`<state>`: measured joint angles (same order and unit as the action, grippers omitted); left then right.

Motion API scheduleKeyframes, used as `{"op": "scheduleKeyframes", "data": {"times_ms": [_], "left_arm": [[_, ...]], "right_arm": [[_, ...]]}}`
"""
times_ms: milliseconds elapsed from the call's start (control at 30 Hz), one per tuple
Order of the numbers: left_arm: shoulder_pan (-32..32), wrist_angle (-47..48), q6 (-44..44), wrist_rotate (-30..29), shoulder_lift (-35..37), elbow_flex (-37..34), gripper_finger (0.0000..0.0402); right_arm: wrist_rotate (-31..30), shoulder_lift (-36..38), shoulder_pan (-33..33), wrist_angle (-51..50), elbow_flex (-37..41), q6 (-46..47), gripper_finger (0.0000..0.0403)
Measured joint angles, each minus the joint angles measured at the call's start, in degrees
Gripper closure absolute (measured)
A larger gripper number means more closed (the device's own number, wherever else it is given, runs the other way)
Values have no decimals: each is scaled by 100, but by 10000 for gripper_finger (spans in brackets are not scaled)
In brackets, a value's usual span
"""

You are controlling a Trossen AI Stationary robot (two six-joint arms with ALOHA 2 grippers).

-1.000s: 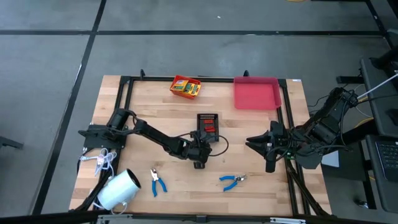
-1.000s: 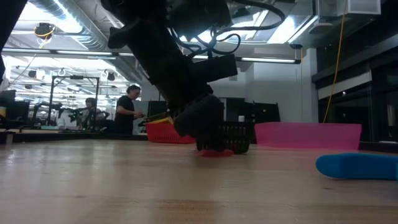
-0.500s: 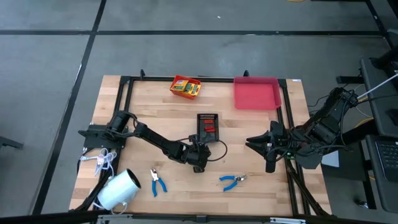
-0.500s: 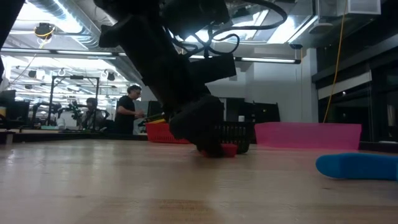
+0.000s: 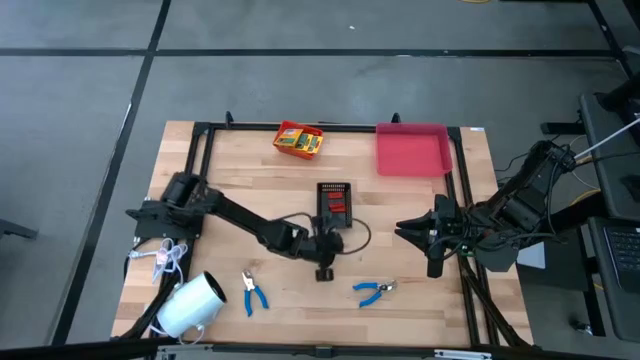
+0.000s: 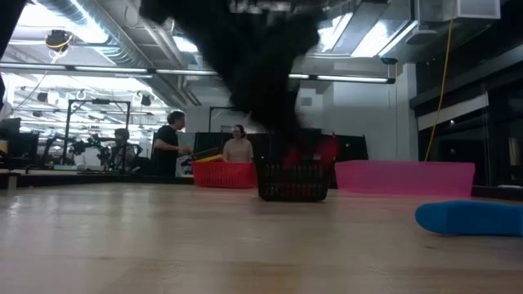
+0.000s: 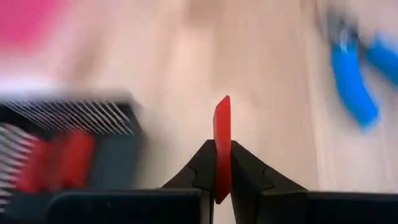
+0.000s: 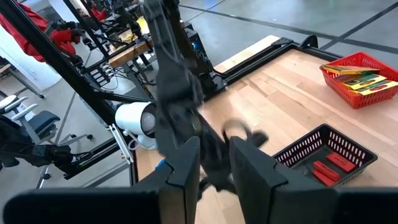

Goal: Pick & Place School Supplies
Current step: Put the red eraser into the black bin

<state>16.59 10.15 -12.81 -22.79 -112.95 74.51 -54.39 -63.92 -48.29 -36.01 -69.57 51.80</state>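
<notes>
My left gripper [image 5: 325,265] hangs over the middle of the table, just nearer than the black mesh basket [image 5: 334,200], and is shut on a tiny flat red piece [image 7: 222,121]. More red pieces [image 7: 65,155] lie in that basket. The yellow-and-green boxes sit in a red basket [image 5: 299,140] at the far edge. One pair of blue-handled pliers [image 5: 254,292] lies near the left front, the other [image 5: 373,291] near the middle front. My right gripper [image 8: 214,165] waits open at the table's right edge [image 5: 435,255]. My left gripper pinches the flat red piece between its two fingertips [image 7: 202,165], which lie on its two flat faces near one end [image 7: 222,180]. The piece stands edge-on and sticks out past the fingertips. It is lifted clear of the table.
A pink tray [image 5: 411,150] sits at the far right. The big white roll [image 5: 190,305] and a white cord bundle [image 5: 168,258] are at the near left corner. A black frame [image 5: 200,200] runs round the table. People stand in the room beyond [image 6: 167,143].
My left gripper has risen from the tabletop beside the black basket, taking the red piece up with it; the piece lay on the wood a second ago and now hangs clear. The arm has also shifted slightly toward the near edge.
</notes>
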Motion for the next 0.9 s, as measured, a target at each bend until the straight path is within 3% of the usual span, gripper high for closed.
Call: {"op": "scheduleKeyframes", "data": {"times_ms": [100,167,367,567,700,900], "left_arm": [[-130,17,246,-503,237,66,385],[-344,148,373,-535,314,56,385],[-1336,231,972,859,220,-16,385],[-2024,386,972,1506,229,-358,381],[-2248,32,800,2594,233,-375,319],[-2233,51,665,2248,235,-377,222]], "right_arm": [[-2,0,1,0,0,-23,312],[-12,0,1,0,1,-43,312],[-66,0,0,4,-1,-126,312],[-66,2,0,52,-1,-56,312],[-66,2,1,51,-1,-60,312],[-95,2,0,46,-1,-58,311]]}}
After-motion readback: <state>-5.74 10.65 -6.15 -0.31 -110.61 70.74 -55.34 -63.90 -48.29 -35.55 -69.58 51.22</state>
